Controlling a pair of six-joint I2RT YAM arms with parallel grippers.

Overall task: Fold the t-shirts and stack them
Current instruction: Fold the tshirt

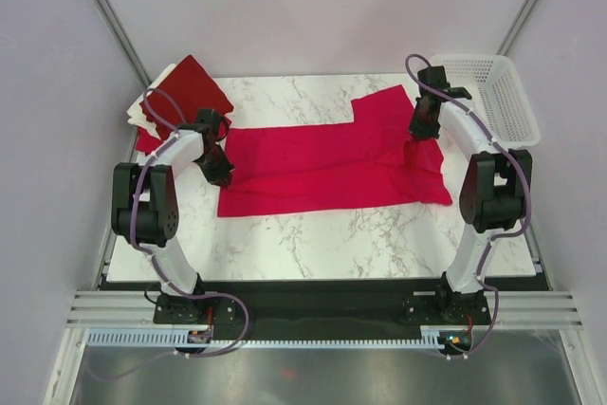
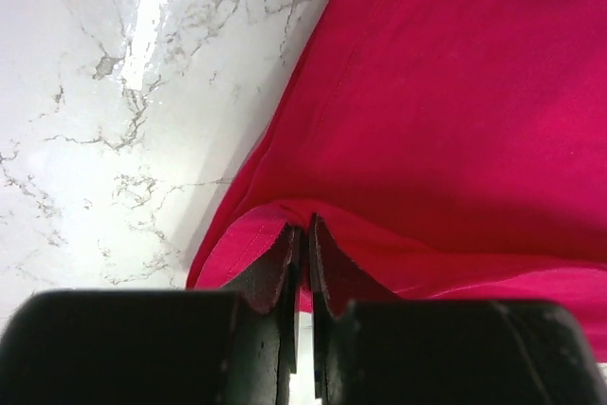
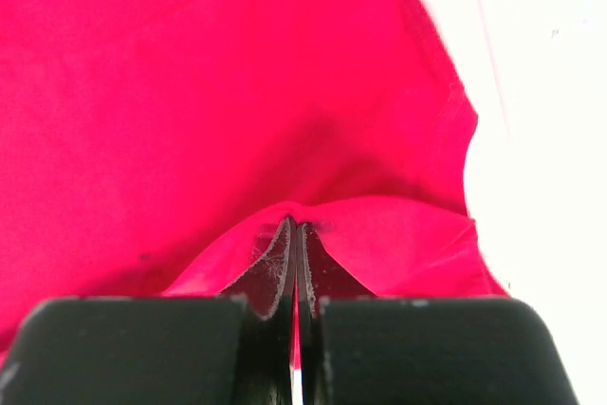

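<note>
table (image 1: 313,234): white marble top, bare along its near edge
bright red shirt (image 1: 322,163): lies spread flat across the middle of the table, from left to right, with one sleeve pointing to the far edge
left gripper (image 1: 220,170): at the left edge of the bright red shirt, fingers almost pressed together, pinching a fold of the red cloth
right gripper (image 1: 415,142): at the right end of the same shirt, fingers squeezed tight on a raised bit of cloth
dark red shirt (image 1: 194,87): folded, on top of the pile at the far left corner
cream shirt (image 1: 138,111): folded under it, peeking out on the left
basket (image 1: 493,92): white plastic, by the far right corner, apart from the shirts
</note>
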